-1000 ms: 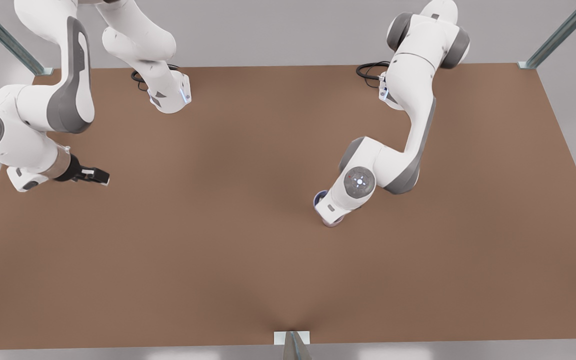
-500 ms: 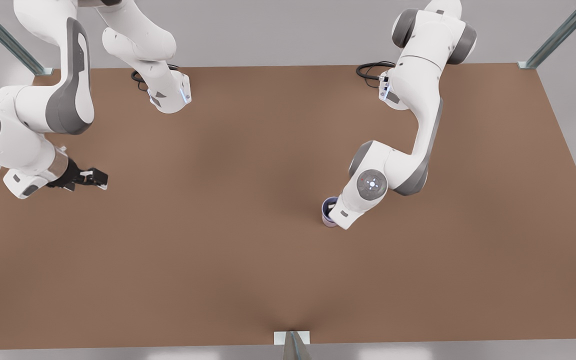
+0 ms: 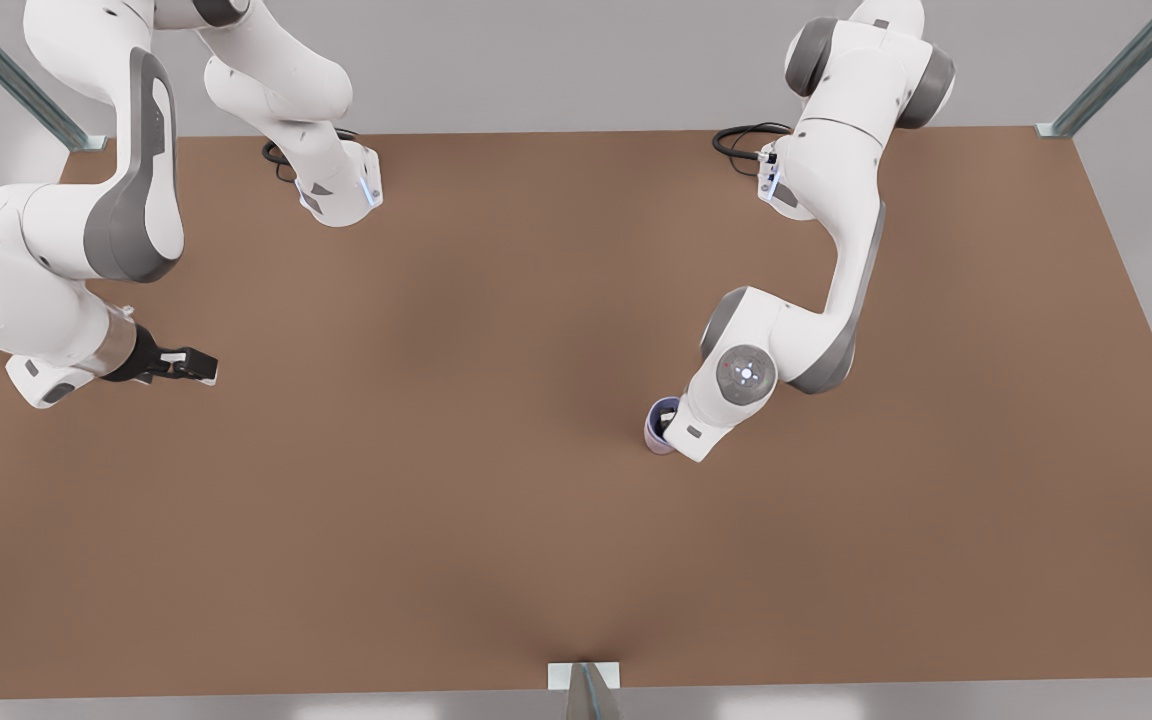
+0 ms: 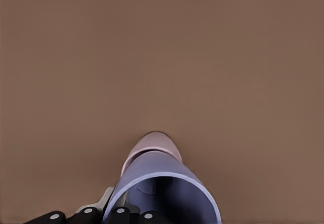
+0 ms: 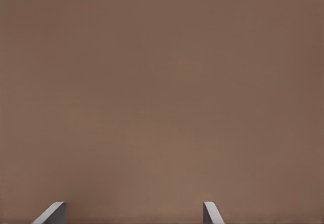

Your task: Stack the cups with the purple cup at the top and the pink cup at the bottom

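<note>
The purple cup (image 4: 167, 183) sits nested inside the pink cup (image 4: 152, 145), whose base pokes out beneath it on the brown table (image 3: 496, 520). In the front view the stacked cups (image 3: 658, 425) stand right of centre, half covered by the wrist of the arm on the front view's right. That arm carries my left gripper (image 4: 101, 216), which is right against the purple cup's rim. My right gripper (image 3: 191, 365) waits over bare table at the front view's left, open, with nothing between its fingertips (image 5: 53, 214).
Both arm bases (image 3: 341, 195) stand at the far edge of the table with black cables beside them. Metal frame posts (image 3: 1116, 70) rise at the far corners, and a small bracket (image 3: 584, 678) sits at the middle of the near edge.
The arm over the cups has drawn its wrist back to the front view's right, uncovering more of the purple cup's rim. The other arm has shifted slightly.
</note>
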Controlling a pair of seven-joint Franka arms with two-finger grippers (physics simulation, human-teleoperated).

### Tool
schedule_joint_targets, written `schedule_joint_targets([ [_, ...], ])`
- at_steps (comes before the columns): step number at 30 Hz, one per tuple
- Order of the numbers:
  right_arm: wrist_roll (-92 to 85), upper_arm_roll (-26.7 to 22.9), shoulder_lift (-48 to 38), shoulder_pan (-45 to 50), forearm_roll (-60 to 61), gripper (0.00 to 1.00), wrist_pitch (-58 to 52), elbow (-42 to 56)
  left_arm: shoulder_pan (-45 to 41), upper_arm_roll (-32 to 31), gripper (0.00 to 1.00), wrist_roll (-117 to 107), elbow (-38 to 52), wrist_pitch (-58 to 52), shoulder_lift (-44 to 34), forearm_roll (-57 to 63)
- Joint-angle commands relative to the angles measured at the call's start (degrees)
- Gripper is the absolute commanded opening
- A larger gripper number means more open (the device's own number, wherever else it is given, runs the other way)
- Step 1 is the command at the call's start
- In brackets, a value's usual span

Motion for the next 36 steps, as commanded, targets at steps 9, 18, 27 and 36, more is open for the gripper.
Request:
schedule_joint_targets([
  [9,3.5,0.0,0.1,-0.1,0.0,1.00,-0.5,0.2,0.0,0.0,0.21,-1.9,-0.1,0.9,0.9,-0.2],
  [18,3.5,0.0,0.2,-0.1,0.0,1.00,-0.4,0.2,0.0,0.0,0.21,-1.8,-1.0,3.8,1.9,0.0],
  [27,3.5,0.0,0.2,-0.1,0.1,1.00,-0.5,0.3,0.2,0.0,0.96,2.1,-1.4,3.4,2.4,0.5],
  [36,3.5,0.0,0.2,-0.1,0.0,1.00,-0.5,0.3,0.7,0.0,1.00,1.9,-1.3,-0.8,-0.5,0.4],
])
